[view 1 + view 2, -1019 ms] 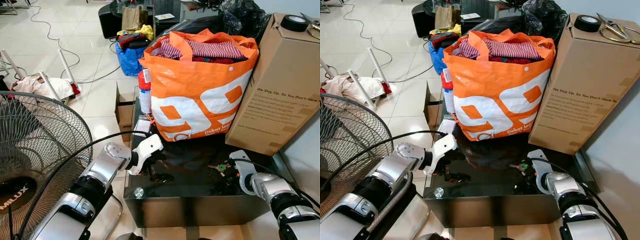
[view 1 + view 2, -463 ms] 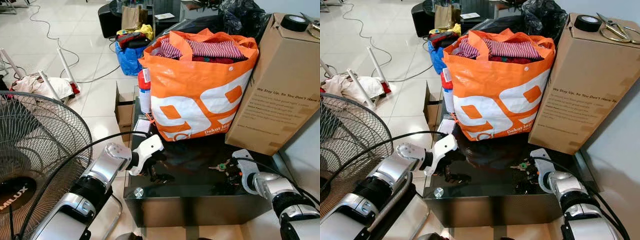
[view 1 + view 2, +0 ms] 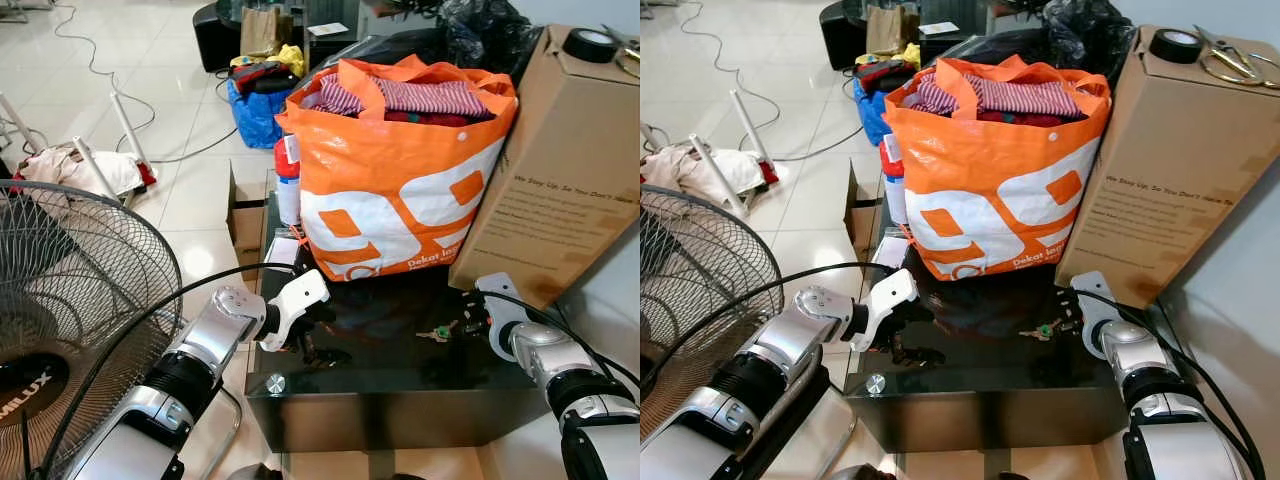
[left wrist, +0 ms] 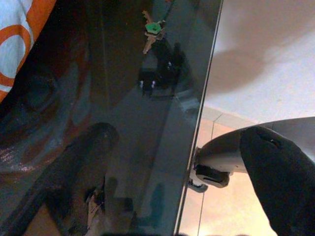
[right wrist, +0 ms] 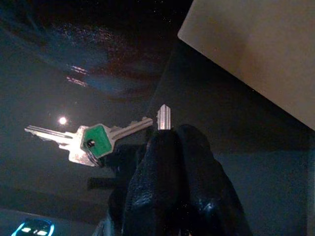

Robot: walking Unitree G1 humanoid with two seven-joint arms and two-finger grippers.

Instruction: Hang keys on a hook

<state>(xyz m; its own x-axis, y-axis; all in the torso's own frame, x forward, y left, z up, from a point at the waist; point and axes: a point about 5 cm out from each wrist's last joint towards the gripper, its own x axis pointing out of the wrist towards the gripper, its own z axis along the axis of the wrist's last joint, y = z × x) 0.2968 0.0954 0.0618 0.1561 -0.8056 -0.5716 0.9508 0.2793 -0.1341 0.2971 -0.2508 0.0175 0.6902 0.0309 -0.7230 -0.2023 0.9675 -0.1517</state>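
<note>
A small bunch of keys (image 3: 437,332), one with a green head (image 5: 93,140), lies low over the black glass table (image 3: 390,375), right of its middle. My right gripper (image 3: 468,320) is at the bunch, between it and the cardboard box. In the right wrist view its fingers (image 5: 170,177) are shut on one silver key, whose tip (image 5: 163,117) sticks out past them. I cannot tell whether the bunch rests on the glass or hangs just above it. My left gripper (image 3: 312,335) hovers open over the table's left front part, holding nothing.
A full orange bag (image 3: 400,170) stands at the back of the table and a tall cardboard box (image 3: 555,170) leans at its right. A standing fan (image 3: 70,300) is close on my left. Boxes, bags and cables lie on the tiled floor beyond.
My right gripper has moved away from the table's front edge, toward the cardboard box, and now sits right beside the keys. The keys and my left arm have hardly shifted.
</note>
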